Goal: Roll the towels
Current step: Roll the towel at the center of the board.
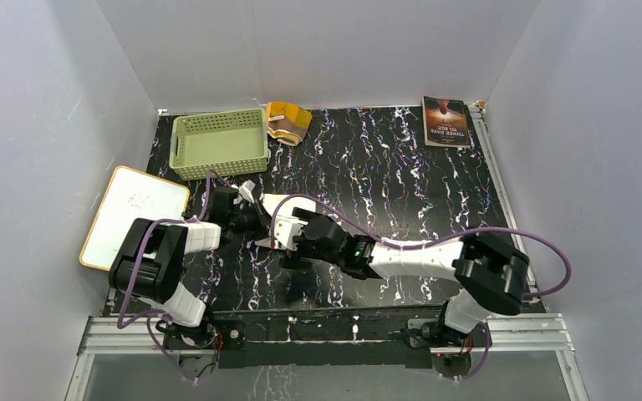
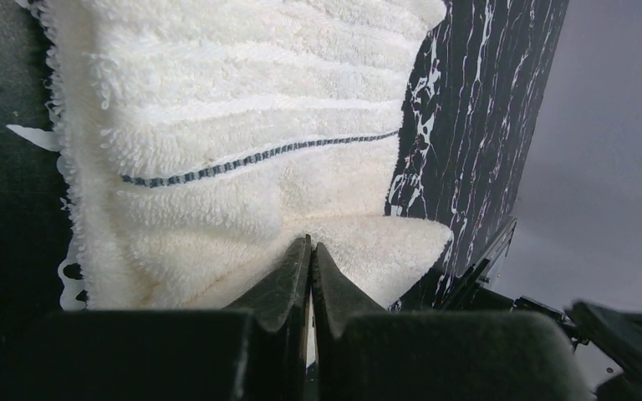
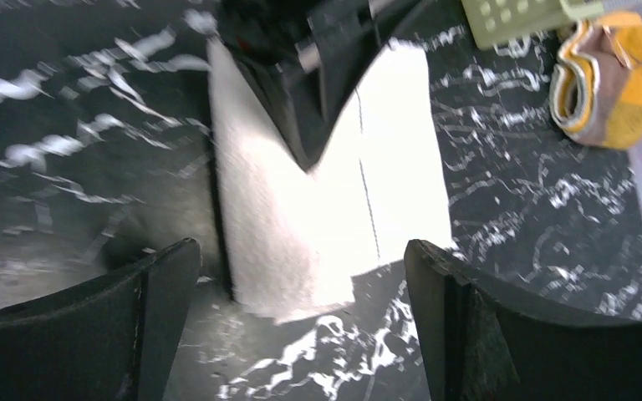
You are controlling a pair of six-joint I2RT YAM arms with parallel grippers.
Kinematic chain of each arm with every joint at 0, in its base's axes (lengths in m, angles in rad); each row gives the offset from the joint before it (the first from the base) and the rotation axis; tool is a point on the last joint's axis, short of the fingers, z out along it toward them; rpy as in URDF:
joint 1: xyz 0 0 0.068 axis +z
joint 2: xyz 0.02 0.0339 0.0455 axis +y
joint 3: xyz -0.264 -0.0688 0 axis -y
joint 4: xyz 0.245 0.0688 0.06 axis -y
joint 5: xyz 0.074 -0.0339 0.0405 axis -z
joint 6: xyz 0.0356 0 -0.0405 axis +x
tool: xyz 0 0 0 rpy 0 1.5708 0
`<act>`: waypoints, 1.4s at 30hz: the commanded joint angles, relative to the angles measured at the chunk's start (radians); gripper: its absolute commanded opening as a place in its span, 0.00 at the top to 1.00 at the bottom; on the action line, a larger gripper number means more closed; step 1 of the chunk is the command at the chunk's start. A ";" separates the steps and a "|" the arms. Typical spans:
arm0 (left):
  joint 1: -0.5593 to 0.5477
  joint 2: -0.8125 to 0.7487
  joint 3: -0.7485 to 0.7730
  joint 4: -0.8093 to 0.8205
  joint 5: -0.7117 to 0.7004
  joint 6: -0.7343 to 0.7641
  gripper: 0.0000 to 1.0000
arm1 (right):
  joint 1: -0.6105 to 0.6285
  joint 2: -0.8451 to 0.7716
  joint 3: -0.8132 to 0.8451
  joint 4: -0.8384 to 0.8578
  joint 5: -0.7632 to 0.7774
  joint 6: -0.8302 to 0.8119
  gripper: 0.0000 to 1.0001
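Note:
The white towel (image 1: pixel 284 203) lies on the black marbled table left of centre, partly folded, with a thin dark stripe (image 2: pixel 259 157). My left gripper (image 1: pixel 251 202) is shut, its tips (image 2: pixel 311 246) pinching a fold of the white towel (image 2: pixel 217 109) at its edge. My right gripper (image 1: pixel 287 237) is open and empty just before the towel's near end (image 3: pixel 326 209), its fingers (image 3: pixel 167 280) set narrower than the towel. The left gripper also shows in the right wrist view (image 3: pixel 318 67), on the towel's far part. The brown and orange-yellow towel (image 1: pixel 288 121) lies bunched at the back, beside the basket; it also shows in the right wrist view (image 3: pixel 606 79).
A green perforated basket (image 1: pixel 220 144) stands at the back left. A white board with a tan edge (image 1: pixel 134 215) lies at the table's left edge. A dark-covered book (image 1: pixel 446 122) lies at the back right. Grey walls close in three sides.

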 commanded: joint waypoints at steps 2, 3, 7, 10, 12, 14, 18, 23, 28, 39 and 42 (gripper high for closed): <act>0.004 0.011 -0.017 -0.042 -0.019 0.013 1.00 | 0.007 0.114 0.073 -0.017 0.198 -0.183 0.14; 0.004 0.014 -0.015 -0.041 -0.018 0.013 1.00 | 0.008 0.140 0.089 -0.024 0.200 -0.194 0.17; 0.003 0.019 -0.007 -0.046 -0.012 0.013 1.00 | 0.009 0.204 0.123 -0.020 0.170 -0.217 0.18; 0.004 0.020 -0.003 -0.053 -0.008 0.014 1.00 | 0.009 0.264 0.146 -0.024 0.144 -0.227 0.18; 0.004 0.021 -0.001 -0.059 -0.006 0.016 1.00 | 0.009 0.282 0.165 -0.039 0.131 -0.235 0.20; 0.004 0.023 0.001 -0.062 -0.004 0.017 1.00 | 0.009 0.296 0.181 -0.052 0.118 -0.236 0.21; 0.004 0.028 0.006 -0.075 -0.002 0.027 1.00 | 0.009 0.324 0.202 -0.071 0.108 -0.240 0.25; 0.004 0.029 0.014 -0.088 -0.004 0.033 1.00 | 0.008 0.368 0.234 -0.119 0.097 -0.230 0.39; 0.010 0.000 0.034 -0.118 -0.009 0.034 1.00 | -0.006 0.385 0.244 -0.150 0.068 -0.169 0.58; 0.186 -0.282 0.256 -0.493 -0.109 0.125 0.40 | -0.109 0.353 0.372 -0.428 -0.288 0.183 0.76; 0.210 -0.317 0.283 -0.586 -0.111 0.178 0.38 | -0.137 0.352 0.444 -0.542 -0.391 0.298 0.74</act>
